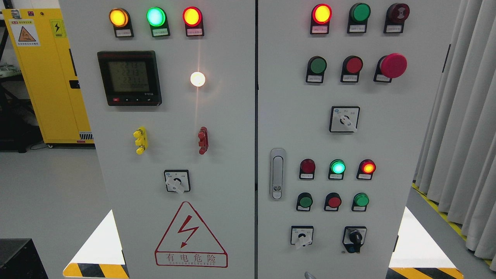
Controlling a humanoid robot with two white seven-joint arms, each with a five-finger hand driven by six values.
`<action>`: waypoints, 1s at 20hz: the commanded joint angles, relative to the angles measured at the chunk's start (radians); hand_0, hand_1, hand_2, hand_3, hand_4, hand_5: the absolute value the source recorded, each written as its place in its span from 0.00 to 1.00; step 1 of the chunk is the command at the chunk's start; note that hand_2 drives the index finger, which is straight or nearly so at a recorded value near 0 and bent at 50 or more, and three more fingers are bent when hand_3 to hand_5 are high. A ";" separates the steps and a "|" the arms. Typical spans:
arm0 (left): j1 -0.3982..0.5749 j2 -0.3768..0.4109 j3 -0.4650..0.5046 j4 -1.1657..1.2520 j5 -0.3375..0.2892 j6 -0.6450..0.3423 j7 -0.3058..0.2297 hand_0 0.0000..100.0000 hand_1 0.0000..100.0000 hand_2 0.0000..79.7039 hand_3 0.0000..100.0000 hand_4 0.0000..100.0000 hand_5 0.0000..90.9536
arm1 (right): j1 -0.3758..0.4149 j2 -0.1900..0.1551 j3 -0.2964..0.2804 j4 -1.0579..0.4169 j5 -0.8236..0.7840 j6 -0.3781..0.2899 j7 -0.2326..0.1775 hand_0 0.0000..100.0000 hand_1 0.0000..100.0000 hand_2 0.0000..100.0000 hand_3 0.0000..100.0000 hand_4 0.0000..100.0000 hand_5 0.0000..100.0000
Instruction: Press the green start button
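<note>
Only the tip of one of my hands is in view, so I can't tell whether my fingers are apart or together. Nothing is touching the panel yet.

Likely target: the green pushbutton (317, 65) on the right cabinet door (391, 128), upper row, just left of a red pushbutton (353, 64), w/ the red mushroom e-stop (392, 65) further right. Labels too small to read, so "start" is my guess. There are other unlit green buttons lower down: one at (305, 201) and one at (361, 200), plus a lit green indicator (337, 167) between rows. That lamp is not a button.

To do it well: approach w/ one extended fingertip, square to the door, centre on the green cap. Keep clear of the red pushbutton alongside, and esp. the e-stop, which sticks out and could catch a knuckle. Press straight in, no sliding.
</note>
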 commanded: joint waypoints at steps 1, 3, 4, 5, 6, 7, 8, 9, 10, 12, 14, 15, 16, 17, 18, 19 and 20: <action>0.000 0.001 0.000 0.000 0.000 0.000 -0.001 0.12 0.56 0.00 0.00 0.00 0.00 | -0.004 -0.001 -0.001 0.000 0.012 0.000 -0.008 0.36 0.61 0.00 0.00 0.03 0.01; 0.000 0.000 0.000 0.000 0.000 0.000 -0.001 0.12 0.56 0.00 0.00 0.00 0.00 | -0.002 -0.001 -0.001 0.000 0.012 0.001 -0.010 0.36 0.61 0.00 0.00 0.04 0.02; 0.000 0.000 0.000 0.000 0.000 0.000 -0.001 0.12 0.56 0.00 0.00 0.00 0.00 | -0.001 -0.001 -0.001 0.000 0.012 0.001 -0.010 0.36 0.61 0.00 0.00 0.04 0.02; 0.000 0.001 0.000 0.000 0.000 0.000 -0.001 0.12 0.56 0.00 0.00 0.00 0.00 | -0.001 -0.001 -0.001 0.002 0.012 0.001 -0.010 0.36 0.61 0.00 0.00 0.04 0.02; 0.000 0.000 0.000 0.000 0.000 0.000 -0.001 0.12 0.56 0.00 0.00 0.00 0.00 | -0.001 -0.001 -0.003 0.002 0.012 0.001 -0.012 0.36 0.61 0.00 0.00 0.04 0.02; -0.001 0.000 0.000 0.000 0.000 0.000 -0.001 0.12 0.56 0.00 0.00 0.00 0.00 | -0.005 -0.001 -0.004 0.000 0.019 0.004 -0.012 0.36 0.61 0.00 0.00 0.04 0.03; -0.001 0.001 0.000 0.000 0.000 0.000 0.001 0.12 0.56 0.00 0.00 0.00 0.00 | -0.012 -0.001 -0.006 0.000 0.050 0.008 -0.012 0.36 0.61 0.00 0.00 0.04 0.03; 0.000 0.001 0.000 0.000 0.000 0.000 0.001 0.12 0.56 0.00 0.00 0.00 0.00 | -0.028 0.002 -0.012 0.000 0.112 0.013 -0.015 0.36 0.61 0.00 0.00 0.05 0.03; 0.000 0.000 -0.001 0.000 0.000 0.000 -0.001 0.12 0.56 0.00 0.00 0.00 0.00 | -0.045 0.003 -0.035 -0.001 0.195 0.016 -0.028 0.35 0.61 0.00 0.00 0.05 0.03; -0.001 0.000 0.000 0.000 0.000 0.000 -0.001 0.12 0.56 0.00 0.00 0.00 0.00 | -0.065 0.003 -0.061 -0.012 0.330 0.016 -0.059 0.30 0.71 0.00 0.13 0.17 0.14; 0.000 0.001 0.000 0.000 -0.001 0.000 -0.001 0.12 0.56 0.00 0.00 0.00 0.00 | -0.070 0.003 -0.056 -0.053 0.407 0.016 -0.058 0.38 0.75 0.00 0.26 0.31 0.26; 0.000 0.001 0.000 0.000 0.000 0.000 0.001 0.12 0.56 0.00 0.00 0.00 0.00 | -0.071 0.005 -0.056 -0.064 0.453 0.014 -0.058 0.41 0.77 0.00 0.32 0.39 0.31; 0.000 0.001 -0.001 0.000 0.000 0.000 -0.001 0.12 0.56 0.00 0.00 0.00 0.00 | -0.075 0.005 -0.059 -0.076 0.523 0.014 -0.059 0.43 0.77 0.00 0.37 0.44 0.36; -0.001 0.001 0.000 0.000 0.000 0.000 -0.001 0.12 0.56 0.00 0.00 0.00 0.00 | -0.081 0.005 -0.065 -0.086 0.588 0.014 -0.061 0.46 0.79 0.00 0.46 0.55 0.48; 0.000 0.001 0.000 0.000 0.000 0.000 -0.001 0.12 0.56 0.00 0.00 0.00 0.00 | -0.091 0.005 -0.068 -0.089 0.646 0.014 -0.059 0.46 0.80 0.00 0.50 0.61 0.55; 0.000 0.000 0.000 0.000 0.000 0.000 -0.001 0.12 0.56 0.00 0.00 0.00 0.00 | -0.108 0.006 -0.070 -0.089 0.694 0.014 -0.058 0.46 0.80 0.00 0.53 0.66 0.62; 0.000 0.001 0.000 0.000 -0.001 0.000 -0.001 0.12 0.56 0.00 0.00 0.00 0.00 | -0.125 0.005 -0.078 -0.087 0.737 0.014 -0.056 0.45 0.80 0.00 0.57 0.70 0.68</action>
